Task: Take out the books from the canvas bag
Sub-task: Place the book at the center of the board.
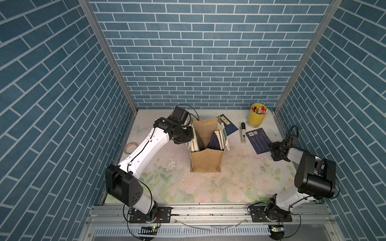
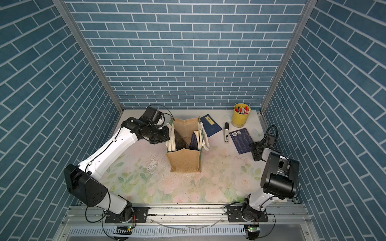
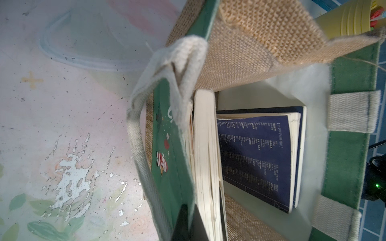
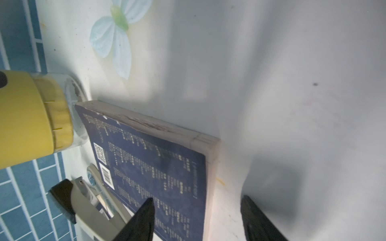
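The right gripper is being held with jaws wide apart over the edge of a blue book lying flat on the table, while the left gripper is being clamped on what looks like the bag side wall. More books are being propped upright inside it. They're thin, light, kinda floppy paperbacks by the looks of it, so they're probably best being pinched at the top edge near the spine.

White-shelled arms, black joint housings, looping black cables, tapered black fingers
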You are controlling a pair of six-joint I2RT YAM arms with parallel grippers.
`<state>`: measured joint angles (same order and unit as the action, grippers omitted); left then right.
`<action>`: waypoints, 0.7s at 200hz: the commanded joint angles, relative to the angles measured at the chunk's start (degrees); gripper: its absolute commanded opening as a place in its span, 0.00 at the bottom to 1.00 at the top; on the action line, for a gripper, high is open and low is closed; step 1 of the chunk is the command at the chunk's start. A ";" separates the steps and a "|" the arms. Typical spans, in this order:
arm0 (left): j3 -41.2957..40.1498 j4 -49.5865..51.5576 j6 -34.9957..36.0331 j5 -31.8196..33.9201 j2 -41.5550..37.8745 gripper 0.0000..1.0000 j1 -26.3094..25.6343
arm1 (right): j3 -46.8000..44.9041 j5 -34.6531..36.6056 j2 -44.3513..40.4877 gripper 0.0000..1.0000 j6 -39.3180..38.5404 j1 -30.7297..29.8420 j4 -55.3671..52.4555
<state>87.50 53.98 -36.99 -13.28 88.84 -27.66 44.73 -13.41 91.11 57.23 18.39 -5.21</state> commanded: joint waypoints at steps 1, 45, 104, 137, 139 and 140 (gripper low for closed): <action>-0.53 -1.46 -0.35 1.32 1.90 0.05 -0.10 | 1.80 5.22 -5.80 0.73 -1.51 -0.08 -13.18; -0.99 -1.59 -0.38 0.72 2.04 0.05 -0.11 | 14.23 4.49 -16.00 0.72 -8.08 -8.78 -30.31; -1.18 -1.83 -0.44 0.19 2.12 0.05 -0.08 | 35.66 2.06 -10.92 0.65 -16.00 -28.26 -42.79; -1.20 -2.04 -0.84 0.16 2.15 0.05 -0.03 | 53.54 5.15 -1.93 0.63 -23.99 -38.61 -55.87; -1.26 -1.97 -0.88 0.18 2.16 0.05 -0.16 | 54.54 5.39 -1.36 0.63 -24.25 -39.22 -56.64; -1.27 -1.96 -0.88 0.18 2.14 0.05 -0.09 | 55.05 5.49 -1.19 0.63 -24.48 -39.49 -56.96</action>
<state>87.46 53.56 -37.78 -13.47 88.88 -27.66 90.06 -10.02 85.27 40.66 -15.62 -48.42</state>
